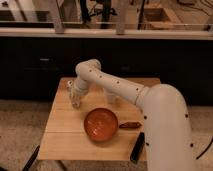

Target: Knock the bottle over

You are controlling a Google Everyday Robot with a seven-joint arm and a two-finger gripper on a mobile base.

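**Claw low at the table's left side, by the bottle**

The white arm (125,90) reaches from the right foreground across the wooden table (65,135), bends at an elbow near the back edge and drops toward the left side. The claw (76,97) hangs low there, about a hand's width above the tabletop. Whether it is wide or narrow cannot be told.

The bottle (70,86) is right beside the claw, near the table's left edge, partly hidden by the wrist; whether the two touch, and whether the bottle stands straight, cannot be told.

An orange bowl (101,124) sits near the middle front. A small reddish-brown thing (131,125) lies just right of it. A pale cup (111,96) shows behind the forearm.
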